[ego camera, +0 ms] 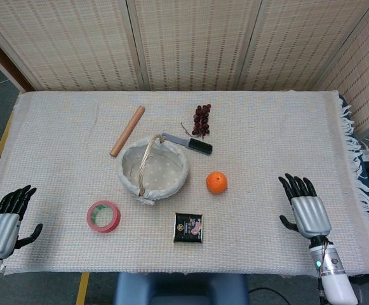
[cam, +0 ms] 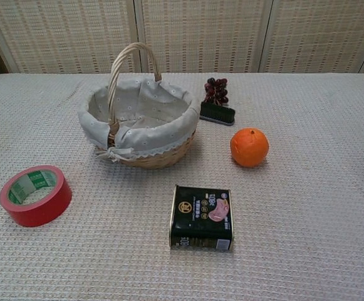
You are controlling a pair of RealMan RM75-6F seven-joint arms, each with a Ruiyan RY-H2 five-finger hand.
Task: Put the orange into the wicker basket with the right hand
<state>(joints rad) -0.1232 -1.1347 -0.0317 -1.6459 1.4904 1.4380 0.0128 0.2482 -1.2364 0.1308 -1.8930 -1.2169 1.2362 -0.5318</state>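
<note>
The orange (ego camera: 216, 182) (cam: 249, 147) lies on the cloth just right of the wicker basket (ego camera: 129, 184) (cam: 160, 157), which has a pale spotted lining and an upright handle. My right hand (ego camera: 305, 208) hovers open over the table's right side, well to the right of the orange, palm down with fingers spread and nothing in it. Only a dark fingertip of it shows at the chest view's right edge. My left hand (ego camera: 6, 219) rests open at the front left corner, empty.
A red tape roll (ego camera: 103, 216) (cam: 34, 195) lies front left of the basket and a black tin (ego camera: 188, 227) (cam: 202, 217) in front of it. Behind the basket are a brush (ego camera: 188, 143), dark grapes (ego camera: 201, 119) (cam: 216, 90) and a wooden rolling pin (ego camera: 127, 131).
</note>
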